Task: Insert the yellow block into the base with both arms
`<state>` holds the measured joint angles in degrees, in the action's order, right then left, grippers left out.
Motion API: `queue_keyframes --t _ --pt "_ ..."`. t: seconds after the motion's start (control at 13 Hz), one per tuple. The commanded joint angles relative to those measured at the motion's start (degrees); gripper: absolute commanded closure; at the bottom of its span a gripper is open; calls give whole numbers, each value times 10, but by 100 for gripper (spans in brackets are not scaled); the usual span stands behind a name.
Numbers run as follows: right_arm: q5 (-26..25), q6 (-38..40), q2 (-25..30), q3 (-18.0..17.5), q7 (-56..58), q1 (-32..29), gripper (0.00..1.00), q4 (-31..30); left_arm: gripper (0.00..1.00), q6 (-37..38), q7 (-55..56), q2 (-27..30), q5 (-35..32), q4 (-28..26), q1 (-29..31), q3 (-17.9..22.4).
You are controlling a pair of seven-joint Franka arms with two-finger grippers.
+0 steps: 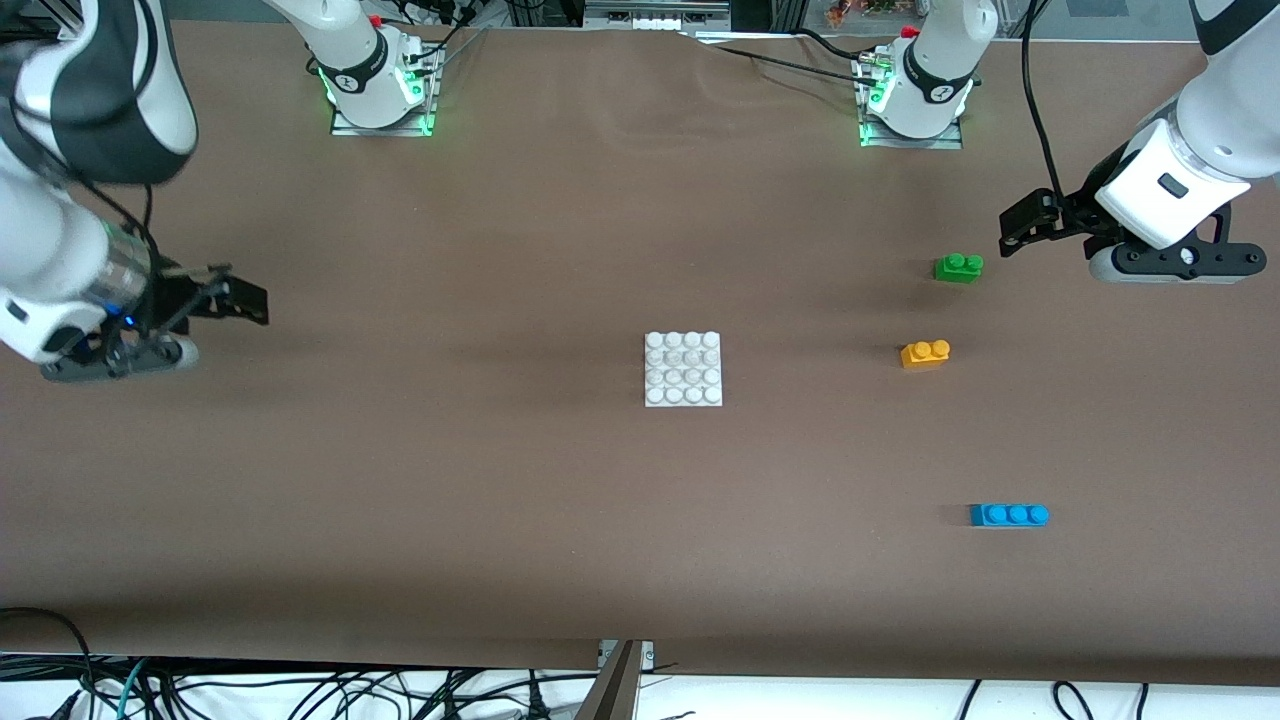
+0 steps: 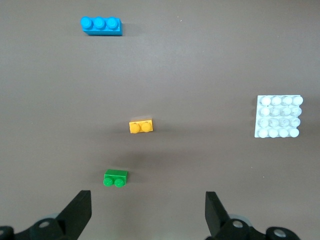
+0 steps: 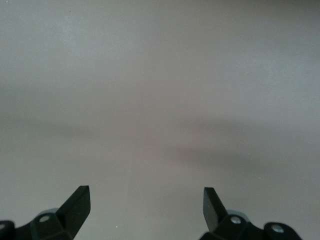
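Note:
The yellow block (image 1: 925, 354) lies on the brown table toward the left arm's end; it also shows in the left wrist view (image 2: 141, 126). The white studded base (image 1: 683, 369) lies at the table's middle and shows in the left wrist view (image 2: 279, 116) too. My left gripper (image 1: 1022, 232) is open and empty, up in the air over bare table at the left arm's end, beside the green brick. My right gripper (image 1: 245, 300) is open and empty over bare table at the right arm's end. The right wrist view shows only its fingertips (image 3: 80, 197) over bare table.
A green two-stud brick (image 1: 958, 267) lies farther from the front camera than the yellow block. A blue three-stud brick (image 1: 1008, 515) lies nearer to the camera. The arm bases (image 1: 380, 85) stand along the table's back edge. Cables hang below the front edge.

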<state>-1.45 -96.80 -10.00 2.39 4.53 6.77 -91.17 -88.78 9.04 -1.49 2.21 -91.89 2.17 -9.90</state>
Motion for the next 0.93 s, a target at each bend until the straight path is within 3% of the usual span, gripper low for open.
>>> queue_keyframes --t 0.0,0.23,0.39,0.62,0.85 --pt "-14 -17 97 -23 -3 -43 0 -66 0 1 6 -2 -6 6 2 -2" --pt "-8 53 119 -19 0 -57 0 -59 0 1 6 -3 -5 6 2 -2" --pt "-7 61 126 -4 -4 -54 0 -48 0 1 6 -3 -5 6 2 -2" --pt "12 61 128 -3 -89 -55 0 -45 0 1 6 -3 -5 7 2 -2" --pt "24 53 124 -2 -94 -55 0 -44 0 1 6 -3 -6 6 2 -2"
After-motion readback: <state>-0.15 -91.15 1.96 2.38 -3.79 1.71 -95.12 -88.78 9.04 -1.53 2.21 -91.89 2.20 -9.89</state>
